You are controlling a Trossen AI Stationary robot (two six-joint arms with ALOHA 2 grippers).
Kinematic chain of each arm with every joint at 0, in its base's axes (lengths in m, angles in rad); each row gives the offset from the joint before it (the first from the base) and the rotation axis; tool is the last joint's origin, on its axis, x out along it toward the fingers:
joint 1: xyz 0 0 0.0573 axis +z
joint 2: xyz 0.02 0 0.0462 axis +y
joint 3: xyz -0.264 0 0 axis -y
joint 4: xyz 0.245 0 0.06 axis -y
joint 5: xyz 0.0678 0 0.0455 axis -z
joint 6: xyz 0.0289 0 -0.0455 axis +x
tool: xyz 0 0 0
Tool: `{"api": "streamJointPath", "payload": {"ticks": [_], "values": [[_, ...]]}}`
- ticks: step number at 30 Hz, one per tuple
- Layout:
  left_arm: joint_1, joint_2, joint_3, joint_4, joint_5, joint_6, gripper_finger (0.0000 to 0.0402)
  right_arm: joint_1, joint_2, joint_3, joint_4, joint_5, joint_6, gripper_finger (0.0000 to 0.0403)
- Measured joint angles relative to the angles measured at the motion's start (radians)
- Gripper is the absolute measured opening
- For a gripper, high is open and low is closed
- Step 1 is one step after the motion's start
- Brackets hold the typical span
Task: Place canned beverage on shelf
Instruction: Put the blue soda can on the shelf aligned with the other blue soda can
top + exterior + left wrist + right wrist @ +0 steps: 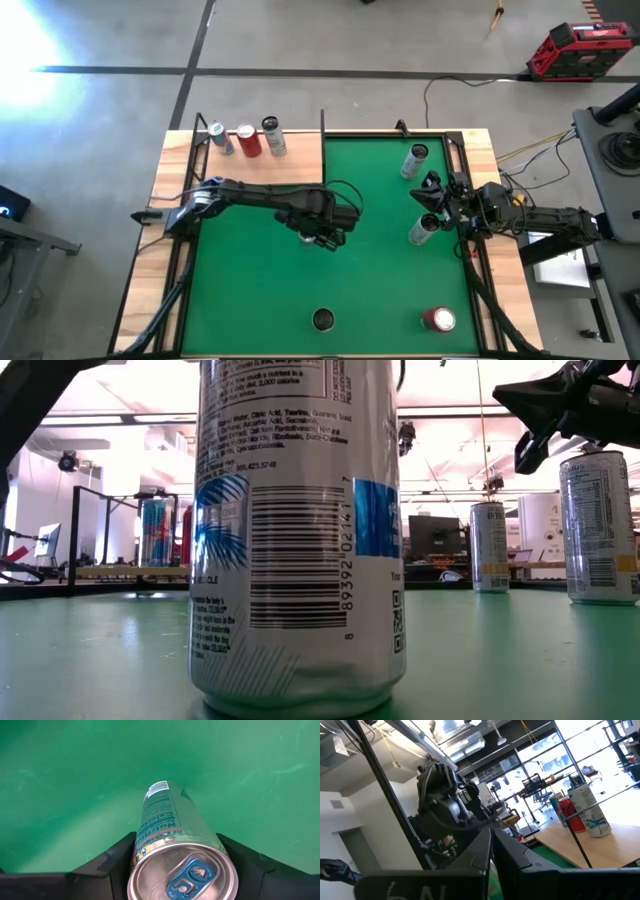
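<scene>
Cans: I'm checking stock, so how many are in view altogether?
8. Three shelf cans on the shelf; two mat cans near the right gripper; two front cans at the green mat's near edge; one held can in the left gripper. Others may be hidden.

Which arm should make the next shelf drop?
Left, probably. The left gripper is shut on a silver can over the green mat, nearer the shelf. The right gripper sits at the mat's far right edge, shut and empty.
</scene>
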Motion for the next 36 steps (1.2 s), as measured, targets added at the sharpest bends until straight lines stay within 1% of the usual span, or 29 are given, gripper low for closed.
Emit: {"api": "streamJointPath", "payload": {"ticks": [5,8,15,18,24,26,28,31,36], "values": [[-0.003,-0.062,-0.028,-0.003,-0.053,-0.008,0.0217,0.000,0.000,0.000,0.000,0.000,0.000,0.0013],[-0.003,-0.101,-0.077,0.000,-0.073,-0.011,0.0217,0.000,0.000,0.000,0.000,0.000,0.000,0.0013],[0.013,-0.229,-0.280,0.018,-0.078,-0.020,0.0217,0.000,0.000,0.000,0.000,0.000,0.000,0.0013],[0.028,-0.317,-0.391,0.063,-0.094,-0.020,0.0217,0.000,0.000,0.000,0.000,0.000,0.000,0.0013],[0.075,-0.525,-0.609,0.173,-0.170,-0.021,0.0217,0.000,0.000,0.000,0.000,0.000,0.000,0.0013],[0.095,-0.587,-0.664,0.170,-0.201,-0.020,0.0219,0.000,0.000,0.000,0.000,0.000,0.000,0.0013],[0.119,-0.642,-0.716,0.166,-0.227,0.001,0.0230,0.000,0.000,0.000,0.000,0.000,0.000,0.0013],[0.165,-0.714,-0.787,0.177,-0.240,0.051,0.0238,0.000,0.000,0.000,0.000,0.000,0.000,0.0013],[0.260,-0.807,-0.867,0.186,-0.238,0.073,0.0224,0.000,0.000,0.000,0.000,0.000,0.000,0.0013]]}}
